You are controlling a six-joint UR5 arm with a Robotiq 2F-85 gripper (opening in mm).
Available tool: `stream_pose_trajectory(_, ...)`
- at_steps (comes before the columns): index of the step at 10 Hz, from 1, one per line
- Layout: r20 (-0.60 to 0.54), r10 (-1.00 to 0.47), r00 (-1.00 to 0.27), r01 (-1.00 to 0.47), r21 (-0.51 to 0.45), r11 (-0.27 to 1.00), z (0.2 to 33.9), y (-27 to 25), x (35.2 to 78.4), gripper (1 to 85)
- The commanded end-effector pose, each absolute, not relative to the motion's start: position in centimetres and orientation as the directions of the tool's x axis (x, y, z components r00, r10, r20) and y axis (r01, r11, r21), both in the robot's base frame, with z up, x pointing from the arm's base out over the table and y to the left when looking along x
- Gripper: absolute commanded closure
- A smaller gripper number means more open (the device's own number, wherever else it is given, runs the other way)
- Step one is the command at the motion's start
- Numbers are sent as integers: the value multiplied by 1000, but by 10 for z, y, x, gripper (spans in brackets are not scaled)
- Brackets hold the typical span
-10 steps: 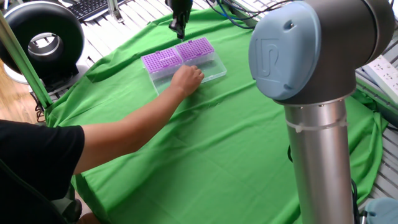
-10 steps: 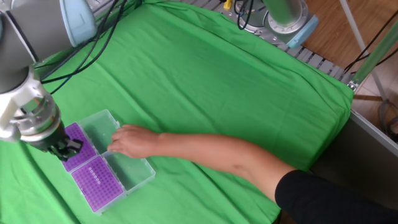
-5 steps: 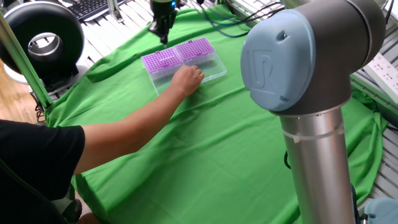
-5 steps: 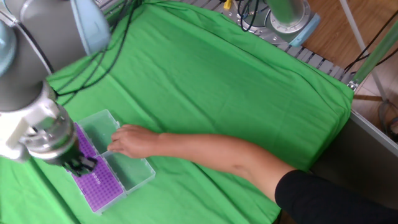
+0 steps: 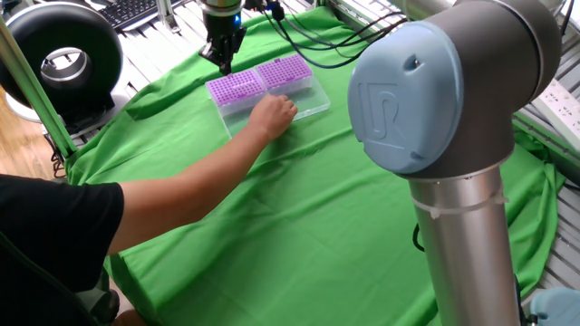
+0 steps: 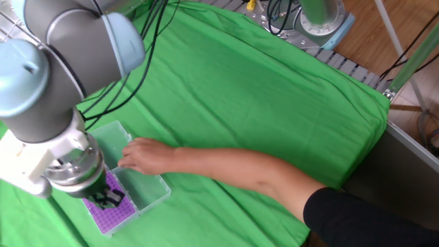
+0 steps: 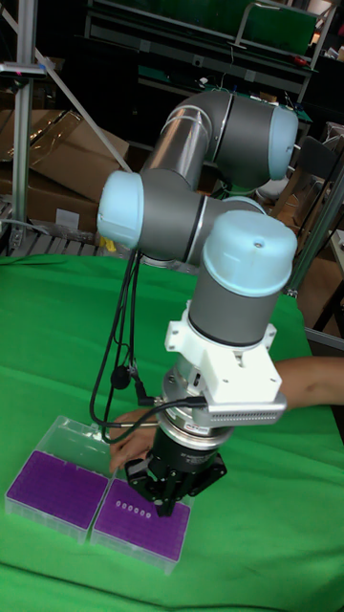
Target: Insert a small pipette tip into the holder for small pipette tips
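UR5 arm w/ the gripper [image 7: 170, 499] pointing straight down over the purple tip racks. Fingers look pinched close together at the tip, but can't tell if there's a small pipette tip between them — too small and dark in every view, so can't say where the tip itself is.

Two purple racks sit side by side in clear plastic boxes w/ lids folded open, on the green cloth [image 5: 362, 226] covering the table. In the tall fixed view the gripper hangs over the right-hand rack [image 7: 143, 521], near its back edge, right by a short row of pale dots on the purple top; the left-hand rack [image 7: 59, 486] is clear of the arm. In one fixed view the gripper [image 5: 223, 60] is just above the far edge of the rack [image 5: 237, 88] nearer the cloth's far-left edge, w/ the other rack [image 5: 285, 71] beside it. In the other fixed view the gripper [image 6: 110, 199] is over the rack [image 6: 110, 214] by the cloth's near-left edge; the arm hides most of the 2nd rack.

A person's hand [image 5: 273, 115] rests on the clear lid part of the boxes, forearm stretched across the cloth; same hand [image 6: 143, 155] shows touching the box in the other fixed view.
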State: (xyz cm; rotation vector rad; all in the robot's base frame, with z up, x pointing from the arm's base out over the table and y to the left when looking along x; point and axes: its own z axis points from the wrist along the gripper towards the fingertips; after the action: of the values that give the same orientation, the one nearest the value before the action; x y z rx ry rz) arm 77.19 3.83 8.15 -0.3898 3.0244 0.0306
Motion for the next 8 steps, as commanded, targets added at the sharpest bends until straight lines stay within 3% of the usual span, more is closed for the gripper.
stream_pose_trajectory(1, -104, -241, -965, -243, 9, 970, 77, 43, 774, 820)
stream_pose_trajectory(8, -115, -240, -964, -242, -3, 970, 66, 40, 772, 823)
